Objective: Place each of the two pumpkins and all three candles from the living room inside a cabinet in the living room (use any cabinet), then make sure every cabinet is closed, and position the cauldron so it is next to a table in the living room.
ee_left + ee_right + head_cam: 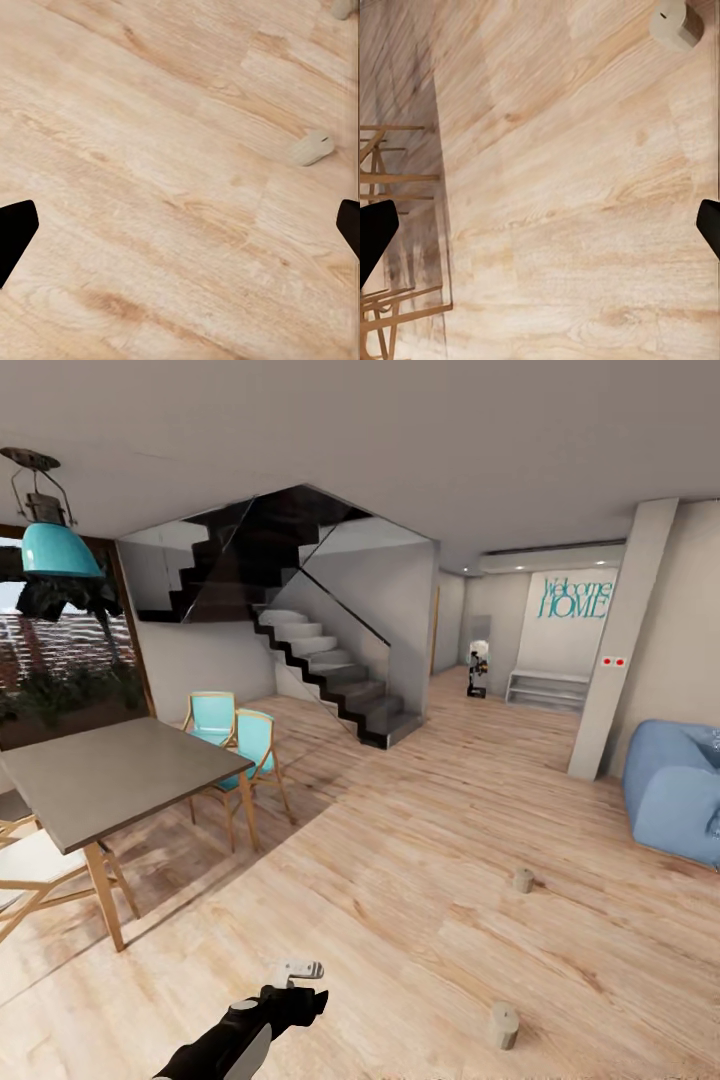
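Note:
Two pale candles stand on the wooden floor, one near at the right (503,1025) and one farther off (522,880). My left gripper (298,968) hangs low over the floor, left of the near candle and apart from it. In the left wrist view the gripper (180,232) is open over bare planks, with a candle (311,148) ahead and another candle (343,7) at the frame's edge. The right gripper (540,232) is open too, with a candle (675,24) beyond it. The pumpkins, the cabinet and the cauldron are out of view.
A grey-topped table (110,770) with turquoise chairs (240,745) stands at the left, and its wooden chair legs (390,180) show in the right wrist view. A staircase (330,670) rises at the back and a blue sofa (675,790) sits at the right.

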Controlling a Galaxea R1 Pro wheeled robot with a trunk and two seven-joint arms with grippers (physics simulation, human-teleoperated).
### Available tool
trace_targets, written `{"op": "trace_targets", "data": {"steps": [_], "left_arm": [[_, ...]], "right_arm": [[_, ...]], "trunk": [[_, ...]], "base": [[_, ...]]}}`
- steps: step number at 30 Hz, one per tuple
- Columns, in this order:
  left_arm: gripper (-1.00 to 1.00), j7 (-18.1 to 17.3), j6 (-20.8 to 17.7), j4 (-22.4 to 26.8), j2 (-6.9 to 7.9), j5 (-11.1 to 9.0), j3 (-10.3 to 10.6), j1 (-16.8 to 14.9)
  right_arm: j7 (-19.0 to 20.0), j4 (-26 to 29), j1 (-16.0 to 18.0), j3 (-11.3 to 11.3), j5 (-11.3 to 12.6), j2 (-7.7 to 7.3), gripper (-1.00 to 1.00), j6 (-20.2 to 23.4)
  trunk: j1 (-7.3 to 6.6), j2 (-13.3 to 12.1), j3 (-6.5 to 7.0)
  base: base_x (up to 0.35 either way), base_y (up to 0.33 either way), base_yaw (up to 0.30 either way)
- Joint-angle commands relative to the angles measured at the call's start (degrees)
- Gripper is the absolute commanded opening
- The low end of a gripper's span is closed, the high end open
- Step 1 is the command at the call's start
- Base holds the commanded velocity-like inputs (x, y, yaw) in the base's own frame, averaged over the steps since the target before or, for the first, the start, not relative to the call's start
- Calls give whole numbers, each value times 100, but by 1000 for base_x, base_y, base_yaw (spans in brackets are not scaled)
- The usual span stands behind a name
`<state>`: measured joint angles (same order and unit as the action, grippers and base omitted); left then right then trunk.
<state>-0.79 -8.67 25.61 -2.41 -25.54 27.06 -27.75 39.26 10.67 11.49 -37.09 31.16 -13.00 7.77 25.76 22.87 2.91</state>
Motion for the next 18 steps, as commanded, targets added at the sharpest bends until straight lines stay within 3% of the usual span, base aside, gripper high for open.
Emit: {"op": "trace_targets", "data": {"steps": [1, 18], "left_arm": [[100, 0, -21, 5, 3, -36, 18, -2], [100, 0, -21, 5, 3, -35, 26, -2]], "right_arm": [[19, -2, 0, -9, 56, -1, 100, 59], [-14, -4, -5, -12, 51, -9, 100, 66]], "trunk": [[2, 5, -10], [2, 5, -128]], "base": [[0, 0, -205], [0, 0, -210]]}}
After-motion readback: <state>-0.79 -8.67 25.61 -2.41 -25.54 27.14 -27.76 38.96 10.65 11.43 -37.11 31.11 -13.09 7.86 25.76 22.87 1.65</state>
